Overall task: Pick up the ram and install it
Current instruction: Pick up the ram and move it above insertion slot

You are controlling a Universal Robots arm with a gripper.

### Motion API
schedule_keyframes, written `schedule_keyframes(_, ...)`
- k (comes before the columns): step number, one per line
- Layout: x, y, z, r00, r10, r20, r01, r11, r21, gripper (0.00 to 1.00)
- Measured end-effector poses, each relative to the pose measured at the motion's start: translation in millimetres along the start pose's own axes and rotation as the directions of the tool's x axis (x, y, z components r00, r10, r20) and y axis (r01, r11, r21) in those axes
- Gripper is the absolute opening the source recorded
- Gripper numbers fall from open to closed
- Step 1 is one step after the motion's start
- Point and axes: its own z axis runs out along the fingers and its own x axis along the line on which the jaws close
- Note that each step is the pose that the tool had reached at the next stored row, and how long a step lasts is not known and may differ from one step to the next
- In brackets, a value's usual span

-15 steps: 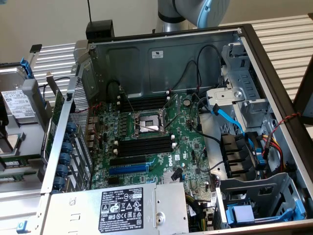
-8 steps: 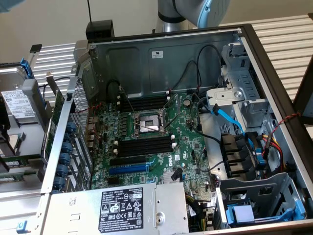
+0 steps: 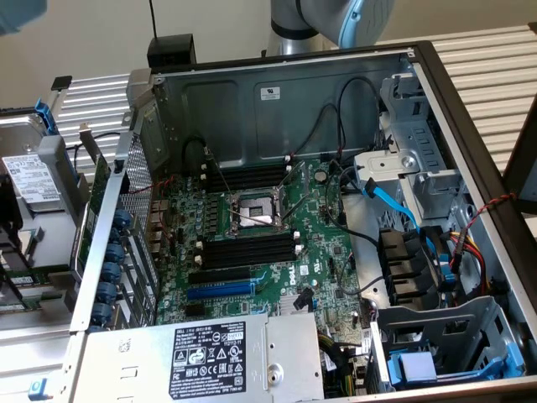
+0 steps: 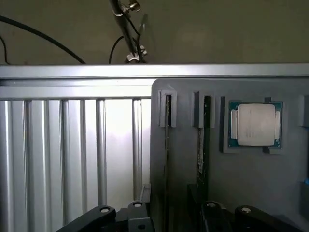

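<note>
My pincer (image 4: pixel 176 217) is spread as wide as it goes and has hold of nothing. Its black fingers (image 4: pixel 101 215) hang over the near edge of a grey tray (image 4: pixel 241 193) and touch none of what the tray carries.

The ram (image 4: pixel 203 154) stands on edge in a narrow slot of the tray, the slot right beside the pocket where a processor (image 4: pixel 255 124) lies flat. A second thin stick (image 4: pixel 167 154) stands in the neighbouring slot, one step further from the processor. Both run towards the gap between my fingers; I cannot tell which of them sits nearer its middle.

The tray rests on a ribbed aluminium desk (image 4: pixel 58 154) with a plain metal rail (image 4: pixel 72 71) along the tray's far edge. Past the rail are a beige wall, loose black cables and a slim metal rod (image 4: pixel 126 29).

The exterior view gives what my wrist camera does not: my arm (image 3: pixel 331 17) above an open computer case (image 3: pixel 252 92) on the ribbed desk. Inside are the green motherboard (image 3: pixel 319 243), empty black memory slots (image 3: pixel 252 248), a blue expansion slot (image 3: pixel 220 290) and a labelled power supply (image 3: pixel 210 353).
</note>
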Motion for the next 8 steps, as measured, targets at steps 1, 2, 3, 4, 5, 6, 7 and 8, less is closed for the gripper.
schedule_keyframes(1, 0.1, 0.1, 1.8, 1.0, 0.0, 0.0, 0.0, 1.0, 0.0, 0.42)
schedule_keyframes(2, 0.1, 0.1, 3.7, 1.0, 0.0, 0.0, 0.0, 1.0, 0.0, 0.42)
schedule_keyframes(3, 0.3, 0.1, 5.4, 1.0, 0.0, -0.0001, 0.0, 1.0, -0.0001, 0.42)
schedule_keyframes(4, 0.4, 0.1, 7.3, 1.0, 0.0, 0.0, 0.0, 1.0, 0.0, 0.42)
schedule_keyframes(5, 0.6, 0.1, 9.1, 1.0, 0.0, 0.0001, 0.0, 1.0, 0.0, 0.42)
schedule_keyframes(6, 0.8, 0.0, 10.9, 1.0, 0.0, 0.0, 0.0, 1.0, 0.0, 0.42)
schedule_keyframes(7, 1.3, -0.3, 12.7, 1.0, 0.0, 0.0, 0.0, 1.0, 0.0, 0.42)
schedule_keyframes(8, 1.9, -0.8, 14.5, 1.0, 0.0, 0.0, 0.0, 1.0, -0.0001, 0.42)
